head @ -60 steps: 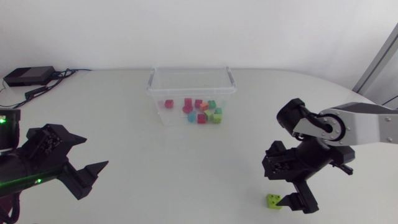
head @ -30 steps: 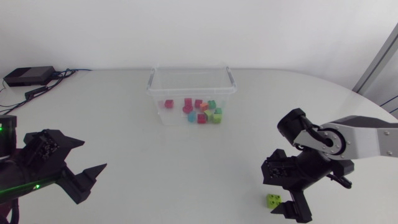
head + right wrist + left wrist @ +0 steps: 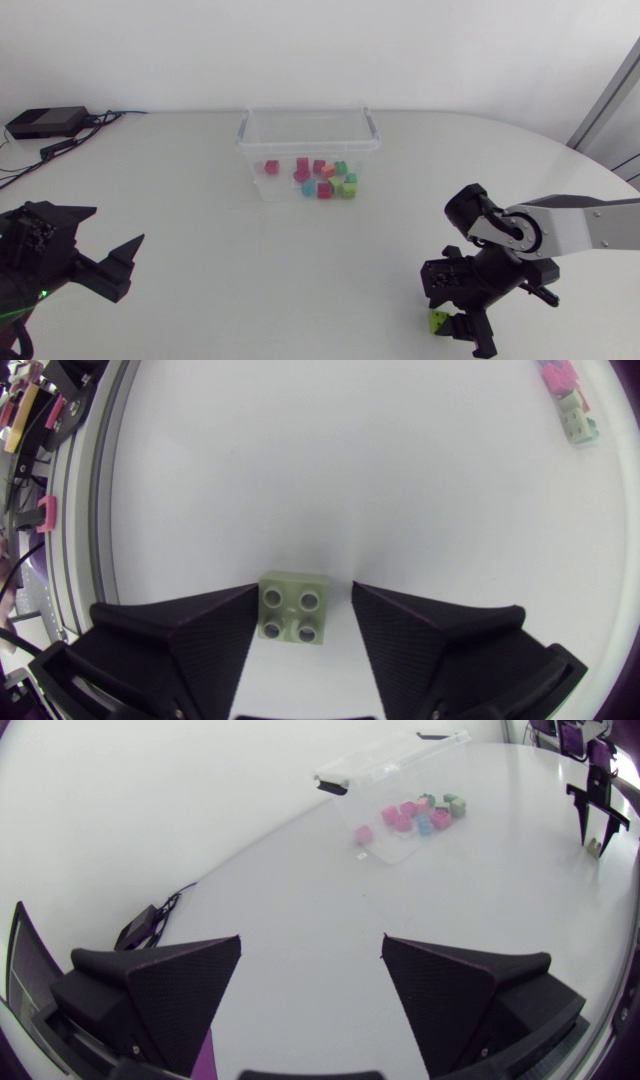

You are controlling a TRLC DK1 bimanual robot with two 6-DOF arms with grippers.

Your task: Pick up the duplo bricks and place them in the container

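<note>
1. The white tabletop (image 3: 200, 220) fills most of the head view.
2. The clear rectangular plastic container (image 3: 255, 150) stands at the upper centre of that frame, upright and open at the top.
3. The silver-grey right arm (image 3: 570, 222) enters from the right edge. Its right gripper (image 3: 305, 588) is lowered to the table at lower right, fingers spread. It straddles the only loose brick in sight and is not yet pinching it.
4. The left gripper (image 3: 312, 942) sits at lower left, fingers wide apart with nothing between them, well apart from the container.
5. A cluster of small red, pink, blue and green plastic bricks (image 3: 322, 180) lies inside the container, so most of the job looks done.
6. One light-green square four-stud brick (image 3: 294, 606) lies on the table between the right fingers. It is yet to be gripped, lifted and carried to the container.
</note>
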